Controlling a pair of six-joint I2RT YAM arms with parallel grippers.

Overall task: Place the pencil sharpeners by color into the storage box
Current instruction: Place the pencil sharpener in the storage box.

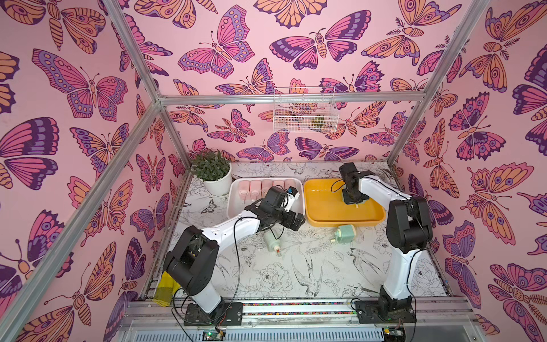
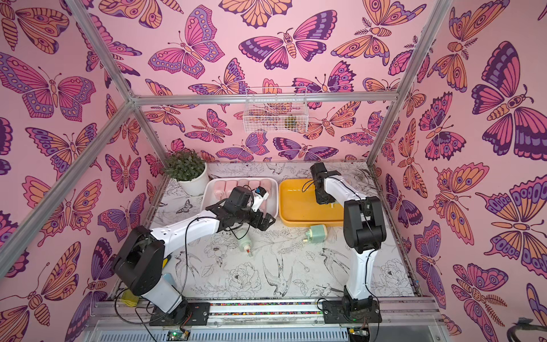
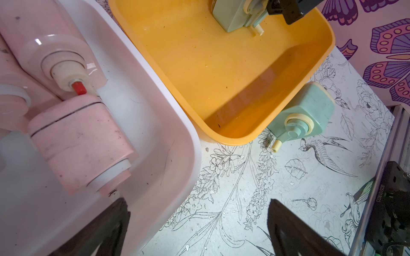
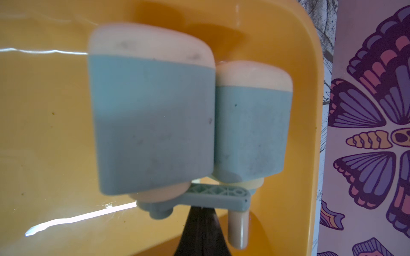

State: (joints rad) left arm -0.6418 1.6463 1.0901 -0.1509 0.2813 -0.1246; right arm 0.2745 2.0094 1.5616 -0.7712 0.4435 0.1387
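Though largely hidden, right tool (image 4: 200, 212) tight on green sharpener (image 4: 153, 124); left tool (image 3: 198, 210) wide, empty.

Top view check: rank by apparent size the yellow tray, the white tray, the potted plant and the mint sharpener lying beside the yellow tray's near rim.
1. yellow tray and white tray: about alike; the left arm covers part of the white one, so unranked.
2. potted plant.
3. mint sharpener beside the tray, smallest.

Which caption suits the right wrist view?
Right gripper holds a green sharpener by its crank beside a second sharpener in the yellow tray.
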